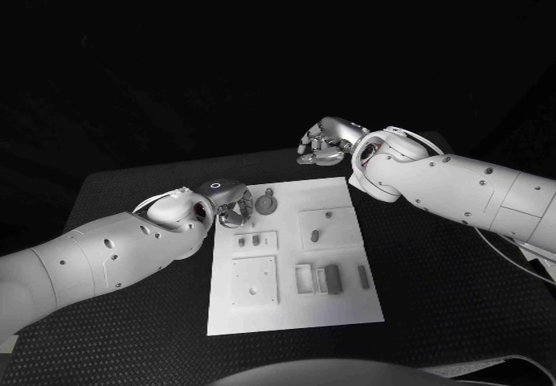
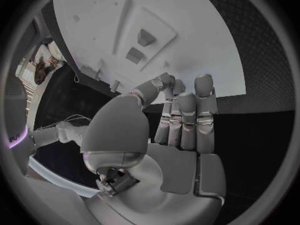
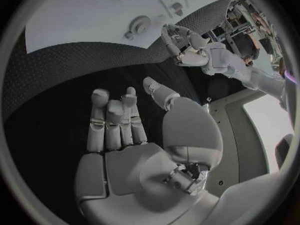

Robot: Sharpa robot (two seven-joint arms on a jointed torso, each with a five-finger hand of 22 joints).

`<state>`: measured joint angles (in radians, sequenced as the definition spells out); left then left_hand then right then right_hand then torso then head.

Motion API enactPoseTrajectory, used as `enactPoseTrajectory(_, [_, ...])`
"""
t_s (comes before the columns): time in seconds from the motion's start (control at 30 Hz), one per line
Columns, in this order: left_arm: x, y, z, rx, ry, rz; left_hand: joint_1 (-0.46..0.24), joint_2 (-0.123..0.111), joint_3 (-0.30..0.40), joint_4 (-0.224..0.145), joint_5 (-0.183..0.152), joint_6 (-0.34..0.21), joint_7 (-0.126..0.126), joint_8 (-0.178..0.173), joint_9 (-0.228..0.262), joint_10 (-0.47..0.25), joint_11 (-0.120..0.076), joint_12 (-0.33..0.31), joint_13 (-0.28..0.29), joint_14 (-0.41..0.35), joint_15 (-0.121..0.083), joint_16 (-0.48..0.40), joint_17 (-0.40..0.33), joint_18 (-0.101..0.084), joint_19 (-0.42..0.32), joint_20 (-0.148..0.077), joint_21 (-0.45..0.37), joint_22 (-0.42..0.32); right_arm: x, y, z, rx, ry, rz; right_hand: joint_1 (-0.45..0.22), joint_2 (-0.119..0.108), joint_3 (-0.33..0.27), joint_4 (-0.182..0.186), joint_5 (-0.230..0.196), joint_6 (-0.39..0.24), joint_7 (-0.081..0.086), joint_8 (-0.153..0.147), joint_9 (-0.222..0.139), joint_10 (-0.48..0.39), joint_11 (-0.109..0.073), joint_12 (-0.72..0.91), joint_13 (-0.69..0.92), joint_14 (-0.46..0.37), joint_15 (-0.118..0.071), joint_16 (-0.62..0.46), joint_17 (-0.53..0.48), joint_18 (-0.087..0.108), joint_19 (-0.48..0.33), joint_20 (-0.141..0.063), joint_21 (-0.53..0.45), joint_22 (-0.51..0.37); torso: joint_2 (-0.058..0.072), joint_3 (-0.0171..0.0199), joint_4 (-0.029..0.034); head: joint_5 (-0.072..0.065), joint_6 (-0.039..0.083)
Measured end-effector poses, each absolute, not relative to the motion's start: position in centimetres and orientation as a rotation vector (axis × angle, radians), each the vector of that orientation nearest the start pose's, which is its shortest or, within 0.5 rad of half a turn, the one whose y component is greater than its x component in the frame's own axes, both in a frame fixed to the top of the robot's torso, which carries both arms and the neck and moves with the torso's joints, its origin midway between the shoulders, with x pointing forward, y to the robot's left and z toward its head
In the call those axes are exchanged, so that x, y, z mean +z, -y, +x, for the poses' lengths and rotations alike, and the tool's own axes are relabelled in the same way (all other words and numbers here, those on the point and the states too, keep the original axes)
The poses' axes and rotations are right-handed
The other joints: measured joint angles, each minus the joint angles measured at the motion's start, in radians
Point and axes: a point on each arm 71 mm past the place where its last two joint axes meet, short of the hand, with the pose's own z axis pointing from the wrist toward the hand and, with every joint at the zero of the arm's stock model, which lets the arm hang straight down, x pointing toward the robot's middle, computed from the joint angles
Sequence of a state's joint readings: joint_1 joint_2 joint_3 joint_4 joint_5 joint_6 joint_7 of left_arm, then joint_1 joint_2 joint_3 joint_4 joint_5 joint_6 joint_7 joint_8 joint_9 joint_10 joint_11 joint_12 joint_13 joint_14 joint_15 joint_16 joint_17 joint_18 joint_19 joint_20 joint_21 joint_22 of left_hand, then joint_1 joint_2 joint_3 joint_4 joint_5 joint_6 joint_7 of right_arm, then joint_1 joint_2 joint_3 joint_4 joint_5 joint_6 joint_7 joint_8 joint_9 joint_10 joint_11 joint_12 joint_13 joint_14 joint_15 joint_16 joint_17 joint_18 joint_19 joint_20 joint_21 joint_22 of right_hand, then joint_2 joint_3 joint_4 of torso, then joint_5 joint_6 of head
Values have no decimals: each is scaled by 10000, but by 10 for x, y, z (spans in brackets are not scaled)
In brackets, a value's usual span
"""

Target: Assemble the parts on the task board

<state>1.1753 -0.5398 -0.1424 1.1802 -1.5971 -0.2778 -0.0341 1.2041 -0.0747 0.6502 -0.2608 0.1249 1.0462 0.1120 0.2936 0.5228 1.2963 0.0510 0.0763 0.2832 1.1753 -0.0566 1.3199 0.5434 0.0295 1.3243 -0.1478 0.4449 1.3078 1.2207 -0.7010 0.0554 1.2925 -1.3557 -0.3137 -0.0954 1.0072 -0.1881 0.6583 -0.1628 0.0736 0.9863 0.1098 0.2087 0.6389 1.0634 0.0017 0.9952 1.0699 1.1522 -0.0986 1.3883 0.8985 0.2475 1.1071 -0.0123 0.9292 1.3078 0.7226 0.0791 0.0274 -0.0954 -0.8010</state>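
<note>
task board (image 1: 348, 310) | round part (image 1: 267, 205) beside left robot hand (image 1: 232, 211)

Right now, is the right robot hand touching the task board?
Apart. The right wrist view shows the right robot hand open over the black table, with bare table between its fingertips and the board edge.

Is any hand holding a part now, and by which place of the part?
Nothing is held: the left hand and the right hand are both empty.
</note>
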Motion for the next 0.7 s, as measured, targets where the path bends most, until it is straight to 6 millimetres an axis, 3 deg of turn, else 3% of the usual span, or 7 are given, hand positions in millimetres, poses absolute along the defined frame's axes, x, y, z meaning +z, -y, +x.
enactPoseTrajectory(0.7, [-253,-130,511,-5880,-17404,4339,1,-1,-3,-1,-39,-24,-20,-4,7,-12,-10,-3,5,2,-2,-8,0,0,16,18,0,-2,-155,200,542,6364,-15952,205,0,0,0,0,0,19,-19,0,0,0,0,0,1,0,0,0,0,0,-1,1,0,0,-13,12,-2,-28,-17])
